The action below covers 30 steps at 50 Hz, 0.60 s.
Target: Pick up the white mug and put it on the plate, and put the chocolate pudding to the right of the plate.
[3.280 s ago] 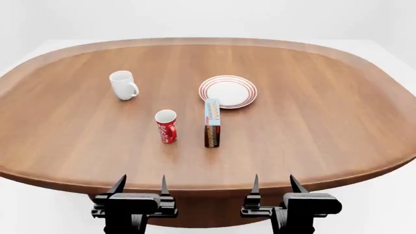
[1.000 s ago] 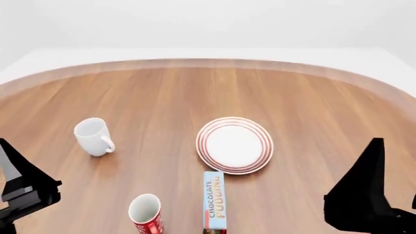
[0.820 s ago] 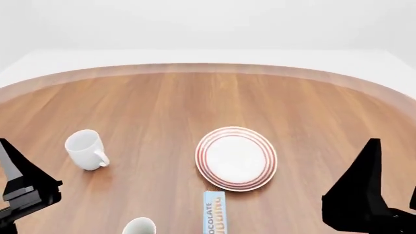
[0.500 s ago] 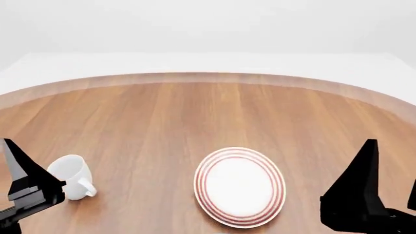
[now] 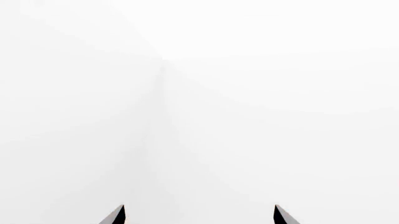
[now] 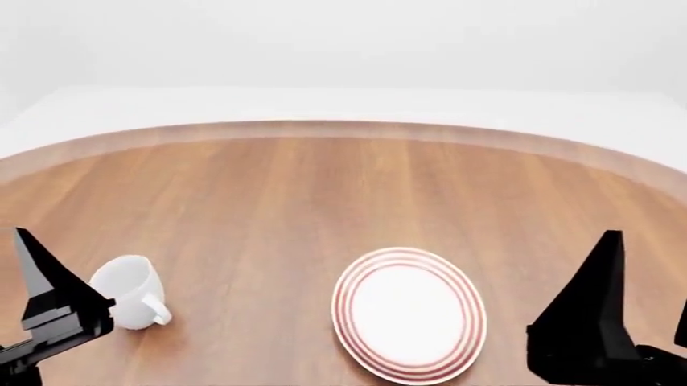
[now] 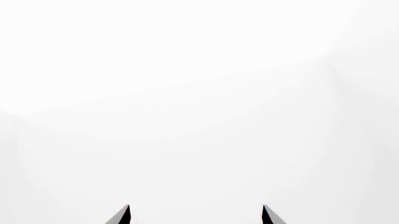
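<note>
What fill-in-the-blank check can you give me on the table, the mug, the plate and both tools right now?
1. The white mug rests on the wooden table, to the ______ of the plate in the head view.
2. The plate's rim carries rings coloured ______.
3. The plate has ______ resting on it.
4. Both wrist views show the left tool and right tool with tips spread ______.

Missing words: left; red; nothing; apart

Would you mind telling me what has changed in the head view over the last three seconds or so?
The view closed in over the table, so the red mug and pudding box dropped out of frame. Both grippers rose from the near edge to the sides: left, right. Nothing was grasped. The white mug and plate appear unmoved on the table.
</note>
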Available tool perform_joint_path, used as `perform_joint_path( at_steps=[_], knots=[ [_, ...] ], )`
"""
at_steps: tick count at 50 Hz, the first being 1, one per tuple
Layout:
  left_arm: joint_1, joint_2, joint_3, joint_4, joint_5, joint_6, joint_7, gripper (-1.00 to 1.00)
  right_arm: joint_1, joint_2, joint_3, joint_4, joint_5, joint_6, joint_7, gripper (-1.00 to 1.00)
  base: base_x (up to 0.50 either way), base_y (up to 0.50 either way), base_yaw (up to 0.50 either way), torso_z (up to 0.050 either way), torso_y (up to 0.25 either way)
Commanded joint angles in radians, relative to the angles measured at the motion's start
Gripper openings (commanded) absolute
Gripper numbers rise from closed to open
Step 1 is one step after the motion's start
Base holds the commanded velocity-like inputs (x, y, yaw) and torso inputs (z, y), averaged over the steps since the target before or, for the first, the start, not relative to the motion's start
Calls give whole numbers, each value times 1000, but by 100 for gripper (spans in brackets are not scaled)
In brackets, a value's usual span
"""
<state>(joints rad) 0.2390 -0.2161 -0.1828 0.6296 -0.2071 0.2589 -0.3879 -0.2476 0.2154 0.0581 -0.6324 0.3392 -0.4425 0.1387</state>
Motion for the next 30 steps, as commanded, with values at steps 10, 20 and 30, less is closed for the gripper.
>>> perform_joint_path(
  at_steps=[10,20,30],
  knots=[
    [4,6,-12,0,10,-14,11,100,-6,-16,2,-1,-63,-15,-18,100,69,501,0,0,0],
    [-6,-4,9,4,27,-66,2,100,2,-12,11,4,-51,1,6,100,23,115,0,0,0],
    [-10,-13,30,13,88,-116,-15,100,0,-8,4,6,-54,-5,10,100,0,0,0,0,-108]
  ],
)
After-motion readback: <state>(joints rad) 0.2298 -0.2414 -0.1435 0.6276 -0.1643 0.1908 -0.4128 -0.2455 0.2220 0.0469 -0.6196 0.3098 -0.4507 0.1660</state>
